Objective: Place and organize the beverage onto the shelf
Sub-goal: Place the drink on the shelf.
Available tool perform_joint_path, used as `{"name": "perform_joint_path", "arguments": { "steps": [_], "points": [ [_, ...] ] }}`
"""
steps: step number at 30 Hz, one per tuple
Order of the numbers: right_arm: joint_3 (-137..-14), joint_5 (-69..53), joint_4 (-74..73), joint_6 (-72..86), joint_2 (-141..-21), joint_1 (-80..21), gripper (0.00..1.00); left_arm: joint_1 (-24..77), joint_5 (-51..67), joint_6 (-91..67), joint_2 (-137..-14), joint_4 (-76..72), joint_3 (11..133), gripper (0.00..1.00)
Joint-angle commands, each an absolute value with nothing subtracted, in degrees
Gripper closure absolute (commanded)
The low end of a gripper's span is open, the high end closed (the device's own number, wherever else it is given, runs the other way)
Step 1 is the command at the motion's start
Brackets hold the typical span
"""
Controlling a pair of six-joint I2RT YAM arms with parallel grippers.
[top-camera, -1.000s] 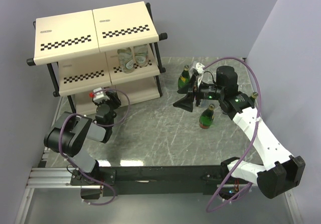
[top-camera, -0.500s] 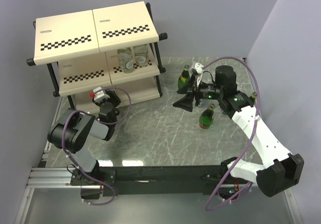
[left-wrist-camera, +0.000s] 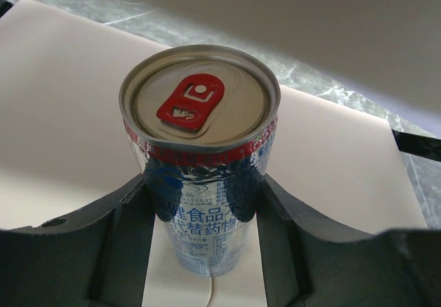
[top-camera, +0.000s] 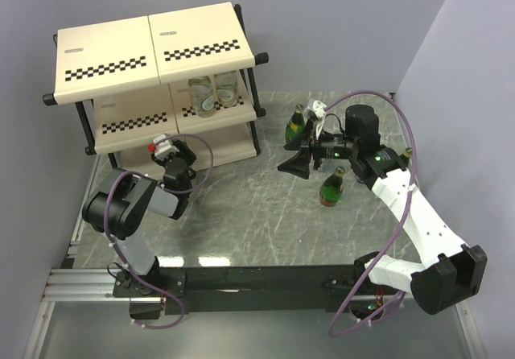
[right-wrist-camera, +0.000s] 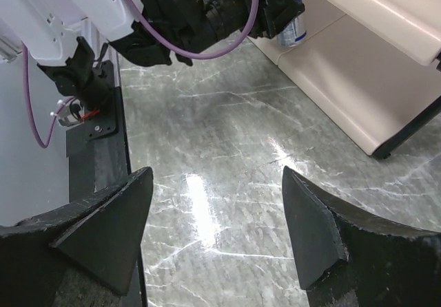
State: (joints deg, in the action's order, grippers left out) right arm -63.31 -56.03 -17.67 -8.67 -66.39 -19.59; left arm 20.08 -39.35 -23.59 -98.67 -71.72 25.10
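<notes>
"One slim red-tabbed can (left-wrist-camera: 200, 107), where?"
"Clamped upright in left gripper (left-wrist-camera: 207, 190), over lowest cream panel of shelf (left-wrist-camera: 69, 114)."
"Right gripper (right-wrist-camera: 217, 214)?"
"Spread wide, empty, above marble table (right-wrist-camera: 227, 135) near green bottles (top-camera: 331, 186)."

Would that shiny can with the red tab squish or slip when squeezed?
It could dent: the can looks like thin metal, pinched in the left end effector. Its glossy round side may slip or twist. Tall and slim, it might tip if set crooked on the shelf.
</notes>
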Motion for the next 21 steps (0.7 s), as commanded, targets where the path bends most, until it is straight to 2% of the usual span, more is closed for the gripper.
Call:
{"name": "perform_joint_path", "arguments": {
  "steps": [1,10,16,21],
  "points": [
    [-63.63,-57.13,-16.87,-9.58,-66.18,-19.07,0.19,20.39,-40.34,-23.29,-98.52,-81.13,28.47,1.00],
    [-63.72,-57.65,-17.05,-9.67,-66.09,-18.81,0.19,20.65,-42.09,-23.03,-99.23,-77.97,30.85,0.99],
    [-63.72,-58.09,-16.88,-9.58,-65.74,-18.46,0.19,20.92,-45.70,-25.66,-97.82,-75.23,30.06,0.93],
    [-63.72,-58.36,-16.79,-9.32,-65.39,-18.19,0.18,20.92,-46.41,-26.54,-97.12,-71.99,31.11,0.93]
  ]
}}
